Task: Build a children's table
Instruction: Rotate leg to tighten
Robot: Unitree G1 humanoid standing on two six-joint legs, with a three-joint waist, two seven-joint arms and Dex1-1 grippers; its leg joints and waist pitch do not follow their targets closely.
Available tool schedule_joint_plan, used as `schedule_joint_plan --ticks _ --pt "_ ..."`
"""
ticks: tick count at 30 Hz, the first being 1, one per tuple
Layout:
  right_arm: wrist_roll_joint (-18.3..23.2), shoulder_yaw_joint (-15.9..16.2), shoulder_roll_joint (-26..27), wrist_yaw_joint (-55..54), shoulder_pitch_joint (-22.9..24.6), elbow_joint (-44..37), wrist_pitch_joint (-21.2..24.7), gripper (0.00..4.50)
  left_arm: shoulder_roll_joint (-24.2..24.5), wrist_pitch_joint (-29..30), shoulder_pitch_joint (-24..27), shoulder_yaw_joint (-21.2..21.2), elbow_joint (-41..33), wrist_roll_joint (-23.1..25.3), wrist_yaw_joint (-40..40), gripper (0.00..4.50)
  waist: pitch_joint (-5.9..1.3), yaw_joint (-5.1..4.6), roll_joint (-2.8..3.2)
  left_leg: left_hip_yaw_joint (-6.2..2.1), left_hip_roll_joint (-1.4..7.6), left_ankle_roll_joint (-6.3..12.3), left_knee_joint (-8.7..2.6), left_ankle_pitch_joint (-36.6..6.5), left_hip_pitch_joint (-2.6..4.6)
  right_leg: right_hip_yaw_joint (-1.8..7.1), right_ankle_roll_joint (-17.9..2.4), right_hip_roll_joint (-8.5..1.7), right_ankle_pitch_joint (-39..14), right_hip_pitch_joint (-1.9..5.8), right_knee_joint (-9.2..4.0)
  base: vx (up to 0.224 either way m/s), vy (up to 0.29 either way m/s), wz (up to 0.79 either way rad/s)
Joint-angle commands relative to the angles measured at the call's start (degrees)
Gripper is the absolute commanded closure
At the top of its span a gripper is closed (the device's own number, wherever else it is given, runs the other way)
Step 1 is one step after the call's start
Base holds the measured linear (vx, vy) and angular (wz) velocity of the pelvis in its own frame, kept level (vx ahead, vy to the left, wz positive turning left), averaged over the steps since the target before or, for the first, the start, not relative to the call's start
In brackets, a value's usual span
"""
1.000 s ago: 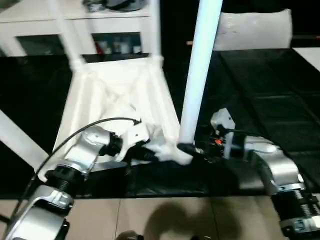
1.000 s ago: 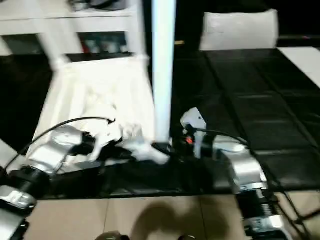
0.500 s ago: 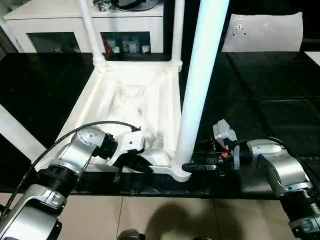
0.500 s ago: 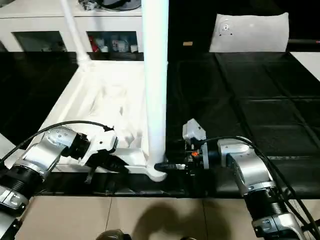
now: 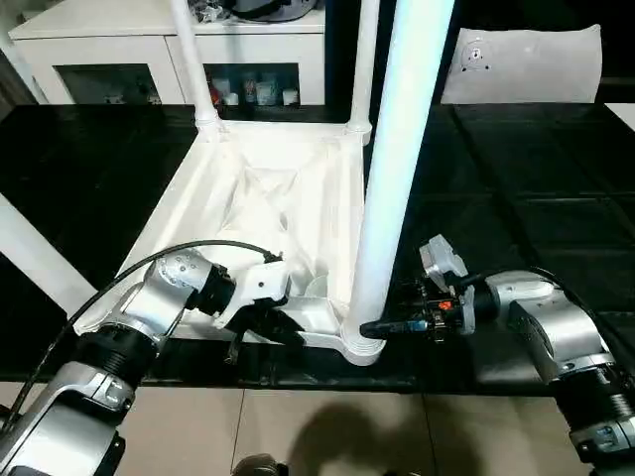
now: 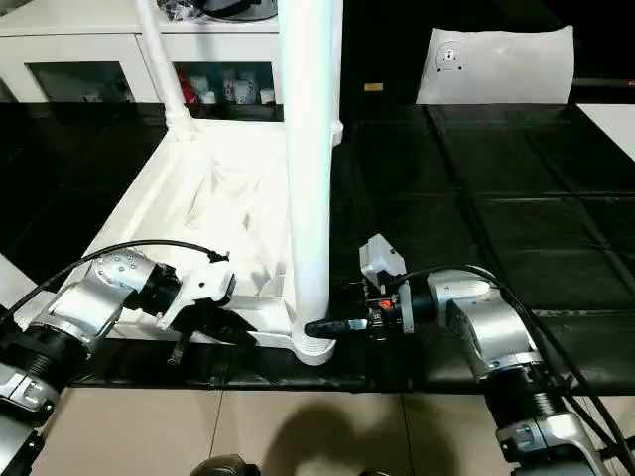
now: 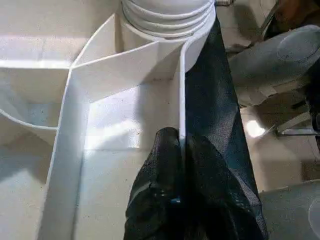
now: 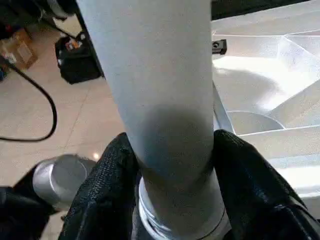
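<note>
— Where is the table (image 5: pixel 268 198)?
— Upside down on the black tabletop (image 5: pixel 516 169), in front of a white cabinet (image 5: pixel 129 50). Two far legs (image 5: pixel 193 59) stand in their sockets, and a near leg (image 5: pixel 397 149) rises from the right front corner.
— The left hand (image 7: pixel 182 150)?
— Pinched shut on the table's near rim, beside that corner socket.
— And the right hand (image 8: pixel 170 150)?
— Its fingers (image 8: pixel 112 175) sit on either side of the near leg's base, clasping it just above the socket.

You've got one tabletop (image 5: pixel 268 188), four legs (image 5: pixel 397 169) showing, two grippers, one cabinet (image 5: pixel 109 50) far left.
</note>
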Motion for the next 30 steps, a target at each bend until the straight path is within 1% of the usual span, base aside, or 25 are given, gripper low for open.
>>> schedule_joint_plan --ticks 1,2,3,5,6,7,8,9,10,11,12,13,14,15,16,17,18,19,20,21,22,23,24,28,30 --pt "2.41 0.24 1.0 -0.1 0.81 -1.97 2.03 2.56 -1.57 1.02 -1.49 0.94 -1.17 -0.94 1.67 4.5 -4.55 -0.45 -0.58 -1.02 3.73 4.23 -3.93 -8.33 0.64 3.49 -9.49 -4.31 -17.23 3.23 -3.48 0.0 0.0 0.0" --pt "2.64 -0.28 1.68 -1.79 1.14 -2.58 2.93 2.56 -2.13 1.94 -1.74 1.37 -0.82 -0.79 3.25 4.5 -4.52 -0.45 -0.62 -0.98 3.71 4.14 -3.95 -8.42 0.63 3.5 -9.41 -4.28 -17.41 3.23 -3.54 0.0 0.0 0.0" --pt "2.65 -0.68 2.4 -3.51 1.49 -3.2 3.53 2.56 -2.81 3.2 -2.04 1.94 -0.5 -0.75 5.0 4.5 -4.44 -0.47 -0.37 -1.03 3.67 3.78 -4.0 -9.0 0.64 3.42 -9.22 -4.31 -18.6 3.23 -3.62 0.0 0.0 0.0" --pt "2.13 -0.94 3.47 -6.34 1.85 -3.82 4.2 2.56 -3.88 4.78 -2.5 2.81 -0.04 -0.89 7.39 4.5 -4.27 -0.57 -0.56 -1.07 3.49 3.15 -4.1 -10.3 0.74 3.29 -8.16 -4.33 -21.63 3.26 -4.11 0.0 0.0 0.0" --pt "-0.16 -1.33 6.41 -13.59 1.94 -3.62 5.01 2.56 -5.77 6.72 -3.38 3.79 0.6 -0.5 11.73 4.5 -4.07 -0.79 -0.24 -1.08 3.42 2.56 -4.18 -11.41 0.9 3.25 -7.34 -4.3 -23.87 3.05 -4.51 0.0 0.0 0.0" --pt "-0.87 -1.45 7.34 -15.92 1.95 -3.54 5.33 2.56 -6.31 7.28 -3.63 4.03 0.76 -0.33 13.02 4.5 -3.86 -1.17 -0.35 -1.02 3.33 2.12 -4.25 -12.49 0.99 3.18 -6.84 -4.19 -25.36 2.88 -4.83 0.0 0.0 0.0" --pt "-1.59 -1.58 8.29 -18.3 1.95 -3.46 5.66 2.56 -6.86 7.85 -3.9 4.27 0.93 -0.16 14.34 4.5 -3.68 -1.79 -0.53 -1.21 2.93 1.23 -4.32 -14.09 1.07 2.8 -5.51 -4.18 -28.88 3.04 -5.23 0.0 0.0 0.0" --pt "-2.74 -2.02 10.25 -22.82 1.7 -3.04 6.31 2.56 -7.93 9.1 -4.32 4.77 1.21 -0.15 16.41 4.5 -3.71 -2.33 -0.61 -1.47 2.6 0.64 -4.4 -14.89 0.95 2.39 -3.61 -4.29 -31.77 3.47 -5.64 0.0 0.0 0.0" --pt "-4.02 -2.4 12.58 -27.7 1.17 -2.34 7.12 2.56 -9.21 10.27 -4.94 5.42 1.8 0.12 19.38 4.5 -3.7 -2.75 -0.45 -1.48 2.67 0.36 -4.44 -14.96 1.05 2.46 -3.28 -4.28 -31.91 3.33 -5.72 0.0 0.0 0.0" --pt "-5.57 -3.11 15.85 -34.37 0.08 -1.02 8.58 2.56 -11.02 11.66 -5.75 6.41 2.67 0.25 23.18 4.5 -3.56 -3.76 -0.31 -1.65 2.48 -0.19 -4.48 -15.49 0.86 2.18 -3.0 -4.08 -32.24 3.29 -5.88 0.0 0.0 0.0" --pt "-6.86 -3.73 18.52 -39.88 -1.12 0.53 9.74 2.56 -12.54 13.15 -6.34 7.44 3.24 0.09 26.29 4.5 -3.65 -4.85 -0.01 -1.79 2.17 -0.7 -4.34 -16.23 0.8 1.82 -2.82 -4.03 -32.58 3.37 -5.96 0.0 0.0 0.0" --pt "-7.55 -4.18 20.04 -43.09 -2.05 1.82 10.11 2.56 -13.46 13.87 -6.7 8.21 3.59 -0.07 28.47 4.5 -3.72 -5.33 -0.22 -1.86 2.11 -0.71 -4.36 -16.31 0.66 1.71 -2.55 -3.98 -32.45 3.59 -6.09 0.0 0.0 0.0" --pt "-7.92 -4.41 20.89 -44.97 -2.6 2.53 10.34 2.57 -14.0 14.37 -6.89 8.7 3.72 -0.15 29.85 4.5 -3.79 -6.22 -0.19 -1.86 2.0 -0.24 -4.27 -16.24 0.63 1.75 -2.74 -3.93 -31.58 3.5 -6.16 0.0 0.0 0.0" --pt "-9.03 -5.62 23.72 -51.41 -4.77 5.46 10.75 2.57 -15.45 15.71 -7.45 9.66 4.04 -0.16 33.06 4.5 -3.91 -6.75 -0.14 -1.68 1.87 0.43 -4.05 -15.52 0.75 1.95 -3.28 -3.92 -30.28 3.35 -6.21 0.0 0.0 0.0" --pt "-9.47 -6.07 24.75 -53.69 -5.54 6.48 10.81 2.57 -15.98 16.04 -7.66 10.06 4.16 -0.05 34.46 4.5 -3.98 -7.1 -0.18 -1.65 1.79 0.81 -3.99 -14.88 0.5 2.04 -3.91 -3.91 -29.35 3.42 -6.02 0.0 0.0 0.0" --pt "-10.19 -6.74 26.35 -57.14 -6.77 8.11 10.78 2.57 -16.83 16.38 -8.01 10.77 4.38 0.19 36.98 4.5 -4.14 -7.34 0.06 -1.68 1.78 1.23 -3.99 -13.72 0.35 2.0 -4.56 -3.83 -27.7 3.55 -5.9 0.0 0.0 0.0" --pt "-10.06 -7.02 27.21 -57.81 -7.15 8.47 10.39 2.57 -17.19 16.55 -8.16 11.01 4.39 0.42 37.82 4.5 -4.21 -7.69 0.06 -1.63 1.8 1.74 -4.0 -12.99 0.29 2.1 -5.3 -3.71 -25.78 3.6 -5.66 0.0 0.0 0.0" --pt "-9.96 -7.22 27.88 -58.32 -7.44 8.73 10.1 2.57 -17.46 16.68 -8.28 11.19 4.39 0.59 38.46 4.5 -4.24 -7.7 -0.04 -1.48 1.79 2.17 -3.9 -12.63 0.35 2.21 -5.57 -3.68 -24.84 3.52 -5.68 0.0 0.0 0.0" --pt "-9.99 -7.03 28.2 -58.16 -7.52 8.65 9.89 2.57 -17.59 16.64 -8.27 11.21 4.21 0.73 38.71 4.5 -4.44 -7.72 -0.01 -1.5 1.84 2.93 -3.85 -11.1 0.19 2.39 -6.53 -3.73 -22.16 3.77 -5.2 0.0 0.0 0.0" --pt "-10.53 -6.81 28.83 -58.29 -7.53 8.39 9.35 1.87 -17.86 16.49 -8.27 11.34 3.97 0.92 39.31 4.5 -4.49 -7.7 -0.06 -1.53 1.93 3.37 -3.89 -10.04 -0.11 2.46 -6.84 -3.71 -20.46 4.01 -4.94 0.0 0.0 0.0" --pt "-11.16 -6.37 29.12 -58.16 -7.34 8.02 8.9 1.87 -17.99 16.56 -8.15 11.31 3.55 1.05 39.45 4.5 -4.73 -7.52 0.14 -1.55 2.23 4.04 -3.85 -7.92 -0.17 2.58 -7.84 -3.71 -16.84 3.98 -4.43 0.0 0.0 0.0" --pt "-11.53 -6.1 29.35 -58.1 -7.0 7.62 8.25 1.87 -18.02 16.64 -7.91 11.07 2.98 1.26 39.61 4.5 -4.77 -7.5 -0.1 -1.61 2.47 4.68 -3.81 -6.31 -0.38 2.71 -9.2 -3.75 -13.17 4.11 -3.84 0.0 0.0 0.0" --pt "-11.74 -5.87 29.5 -58.1 -6.63 7.25 7.63 1.66 -18.01 16.79 -7.65 10.75 2.39 1.46 39.69 4.5 -4.71 -7.5 0.02 -1.5 2.48 5.15 -3.77 -6.22 -0.34 2.77 -10.17 -3.81 -11.83 4.09 -3.68 0.0 0.0 0.0" --pt "-9.95 -7.17 27.08 -55.34 -3.88 4.31 3.33 1.31 -15.96 15.55 -5.89 9.22 0.54 1.53 35.64 4.5 -4.42 -7.25 0.16 -1.33 2.56 5.05 -3.9 -8.71 0.03 2.83 -9.8 -3.95 -15.18 3.98 -4.23 0.0 0.0 0.0" --pt "-9.55 -7.35 25.97 -54.25 -3.08 3.27 2.52 0.99 -15.31 14.89 -5.51 8.83 0.22 1.53 34.43 4.5 -4.39 -7.04 0.12 -1.4 2.74 4.91 -4.06 -9.2 0.06 2.91 -9.46 -3.94 -15.56 3.99 -4.17 0.0 0.0 0.0"
